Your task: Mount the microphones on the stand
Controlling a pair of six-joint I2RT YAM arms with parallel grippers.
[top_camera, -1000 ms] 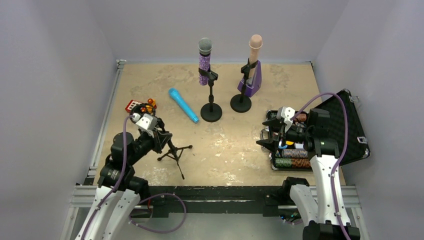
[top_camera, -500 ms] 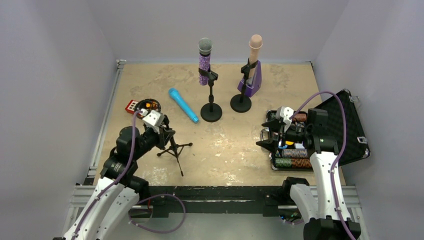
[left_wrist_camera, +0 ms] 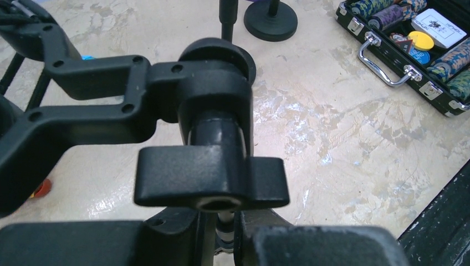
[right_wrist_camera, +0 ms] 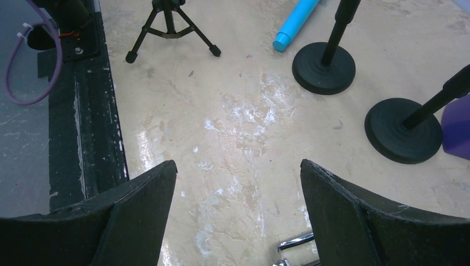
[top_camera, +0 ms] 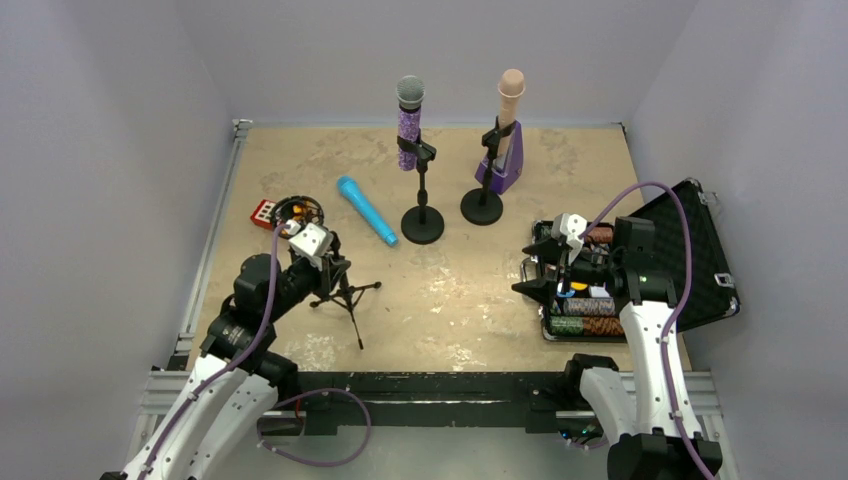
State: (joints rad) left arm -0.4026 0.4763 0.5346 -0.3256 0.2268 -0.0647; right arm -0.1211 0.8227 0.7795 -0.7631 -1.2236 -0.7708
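Across the pale desk [top_camera: 470,300], your left tool [top_camera: 330,268], clamped on the small tripod stand [top_camera: 347,295], is starting to open, while your right tool [top_camera: 545,270] is hanging open. The sky-blue microphone [top_camera: 366,210] is lying loose just ahead of the left tool. The purple microphone [top_camera: 408,125] and pink microphone [top_camera: 508,110] are sitting clipped farther ahead, so you are positioning the last stand.

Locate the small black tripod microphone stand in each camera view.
Top external: small black tripod microphone stand left of centre.
Left wrist: stand close up, clip and wing knob filling the centre.
Right wrist: stand legs at top left.
Shared landmark: black poker-chip case; right wrist catches only its chrome handle.
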